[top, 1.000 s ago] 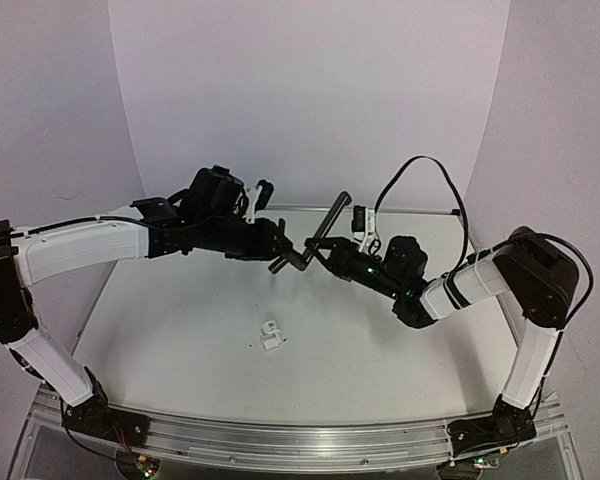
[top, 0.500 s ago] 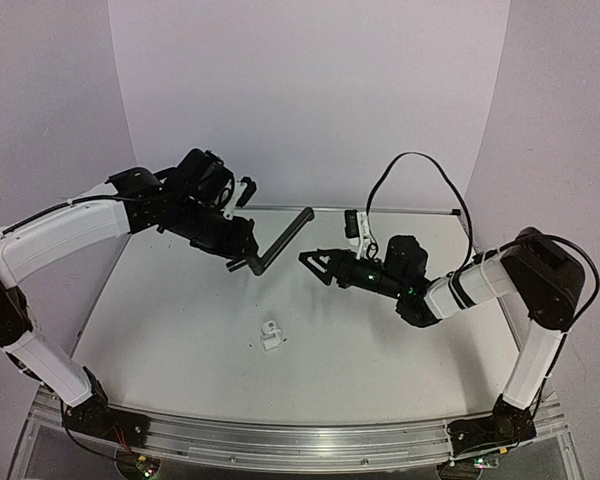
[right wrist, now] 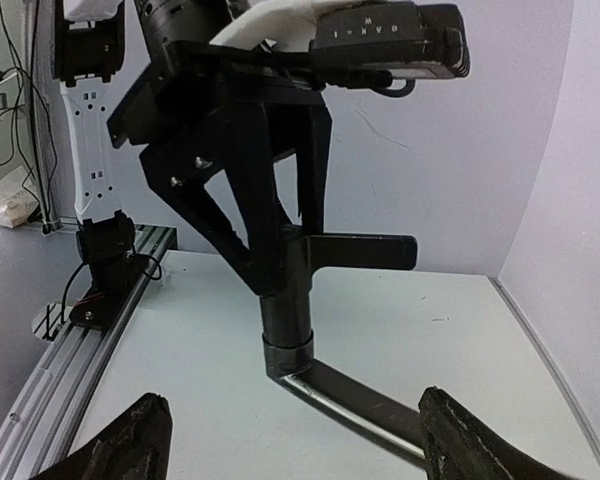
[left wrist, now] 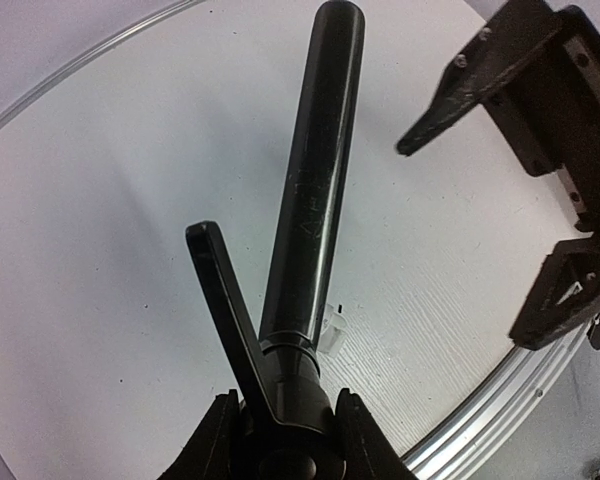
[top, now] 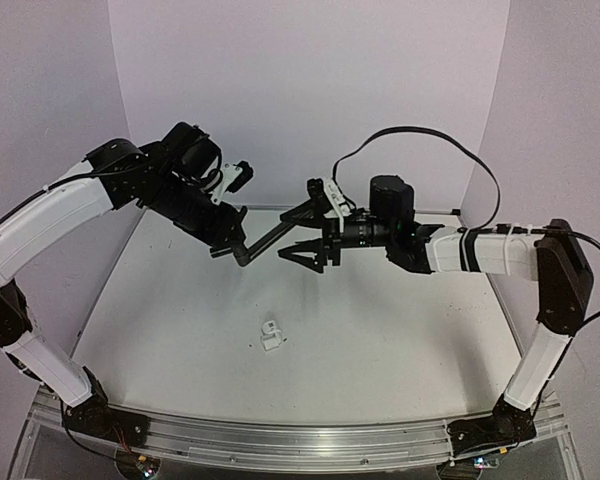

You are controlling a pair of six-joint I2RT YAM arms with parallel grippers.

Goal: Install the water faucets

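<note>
Looking from above, you see the left claw (top: pixel 230 245) clamped shut on the thin black bent metal spout (top: pixel 263 241), held up mid-frame. Your right claw (top: pixel 286 238) gapes wide near its free end, gripping nothing. The tiny white blocky plastic fitting (top: pixel 271 336) lies lower centre, well apart.

Black spout (left wrist: pixel 315 190), small white fitting (top: pixel 271 336), black left tool (left wrist: pixel 280 432), black right tool (top: pixel 298 238), white table (top: pixel 400 330), lilac walls (top: pixel 310 100)
</note>
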